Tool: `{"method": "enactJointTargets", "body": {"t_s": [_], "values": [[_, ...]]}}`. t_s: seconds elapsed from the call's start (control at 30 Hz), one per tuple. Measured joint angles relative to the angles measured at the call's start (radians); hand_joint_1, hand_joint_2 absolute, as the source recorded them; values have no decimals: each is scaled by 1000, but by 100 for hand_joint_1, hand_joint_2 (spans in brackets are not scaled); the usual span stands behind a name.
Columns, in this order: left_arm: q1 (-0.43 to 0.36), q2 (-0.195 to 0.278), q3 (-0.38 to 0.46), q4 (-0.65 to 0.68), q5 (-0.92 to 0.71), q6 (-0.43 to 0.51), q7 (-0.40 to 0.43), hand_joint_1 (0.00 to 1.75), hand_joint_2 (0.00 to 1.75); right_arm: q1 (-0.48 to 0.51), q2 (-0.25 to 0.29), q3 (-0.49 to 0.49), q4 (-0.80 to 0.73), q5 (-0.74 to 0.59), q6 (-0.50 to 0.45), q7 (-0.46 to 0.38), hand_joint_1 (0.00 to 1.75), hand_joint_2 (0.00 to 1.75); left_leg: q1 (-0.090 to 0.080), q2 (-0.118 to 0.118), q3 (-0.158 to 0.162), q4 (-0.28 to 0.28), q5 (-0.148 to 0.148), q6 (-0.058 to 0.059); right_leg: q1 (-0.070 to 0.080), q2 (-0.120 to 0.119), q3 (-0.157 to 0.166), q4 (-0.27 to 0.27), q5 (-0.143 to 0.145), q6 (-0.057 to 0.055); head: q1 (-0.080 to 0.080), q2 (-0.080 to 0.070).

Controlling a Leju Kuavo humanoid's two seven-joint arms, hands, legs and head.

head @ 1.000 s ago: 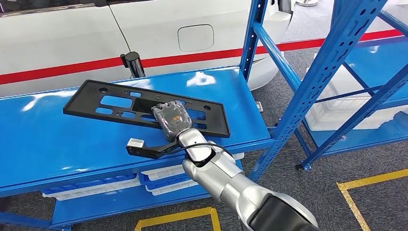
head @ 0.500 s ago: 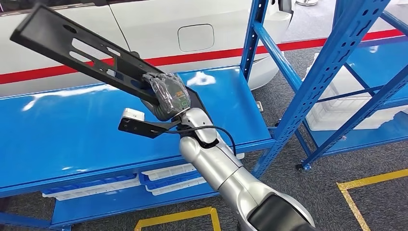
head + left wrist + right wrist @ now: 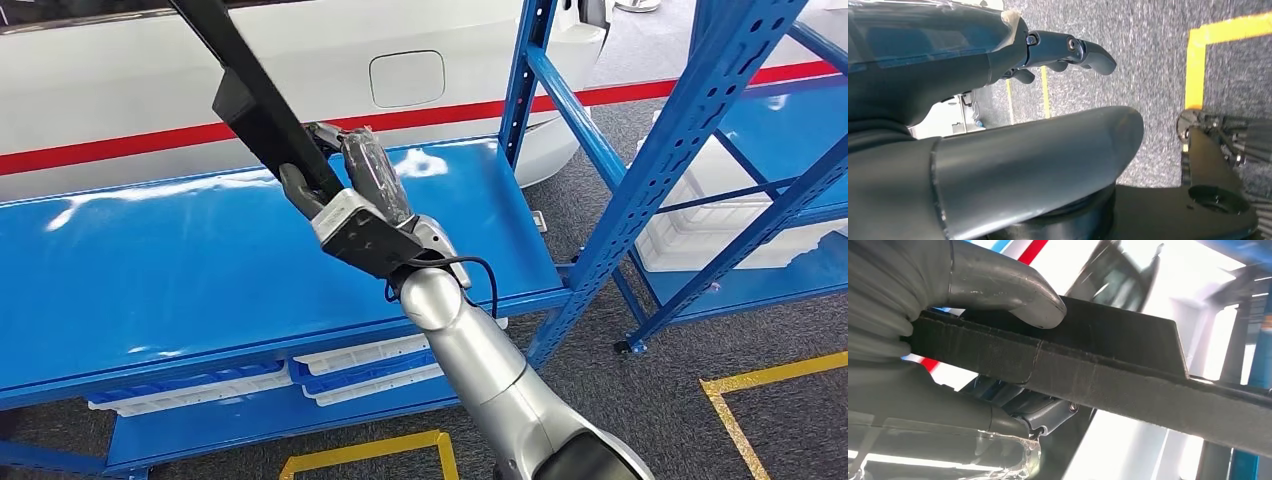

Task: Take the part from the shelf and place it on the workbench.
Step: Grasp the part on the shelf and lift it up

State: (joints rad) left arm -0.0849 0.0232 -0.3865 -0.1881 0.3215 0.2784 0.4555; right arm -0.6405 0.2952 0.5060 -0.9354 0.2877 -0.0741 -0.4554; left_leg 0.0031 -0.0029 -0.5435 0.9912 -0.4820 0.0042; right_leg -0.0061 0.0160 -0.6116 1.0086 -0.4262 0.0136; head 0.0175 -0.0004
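Observation:
The part (image 3: 255, 105) is a long black plastic plate with cut-outs. It is in the air above the blue shelf (image 3: 150, 270), tilted steeply and seen almost edge-on, its far end running out past the top of the head view. My right hand (image 3: 355, 190) grips it at its lower end; in the right wrist view the thumb (image 3: 1013, 295) presses on the part's (image 3: 1108, 375) dark edge. My left hand (image 3: 1023, 150) hangs over grey floor, fingers (image 3: 1073, 50) apart from the thumb and holding nothing.
A white car (image 3: 330, 60) with a red stripe stands behind the shelf. A blue upright (image 3: 530, 80) bounds the shelf on the right, and a second blue rack (image 3: 720, 120) with white crates (image 3: 700, 220) stands further right. White bins (image 3: 360, 360) sit on the lower shelf. Yellow tape (image 3: 740, 400) marks the floor.
The part lay flat on the shelf under my right hand a second ago. The hand has since lifted it clear, raising and turning it until it stands steeply tilted.

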Motion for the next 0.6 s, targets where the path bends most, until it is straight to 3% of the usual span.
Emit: {"method": "enactJointTargets", "body": {"t_s": [0.07, 0.17, 0.6], "values": [[1, -1, 3, 0, 3, -8, 0, 0, 175, 14, -11, 0, -46, -104, 53, 2, 175, 175, 0, 0, 0, 0, 0, 0, 0, 0, 0, 0, 0, 0, 0, 0], [1, -2, 5, 0, 3, -10, 0, 0, 175, 29, -27, 1, -104, -192, 91, 5, 175, 175, 0, 0, 0, 0, 0, 0, 0, 0, 0, 0, 0, 0, 0, 0], [0, -7, 5, 0, -1, 29, 0, 0, 175, 49, -66, 50, -226, -305, 134, 14, 175, 175, 0, 0, 0, 0, 0, 0, 0, 0, 0, 0, 0, 0, 0, 0]]}}
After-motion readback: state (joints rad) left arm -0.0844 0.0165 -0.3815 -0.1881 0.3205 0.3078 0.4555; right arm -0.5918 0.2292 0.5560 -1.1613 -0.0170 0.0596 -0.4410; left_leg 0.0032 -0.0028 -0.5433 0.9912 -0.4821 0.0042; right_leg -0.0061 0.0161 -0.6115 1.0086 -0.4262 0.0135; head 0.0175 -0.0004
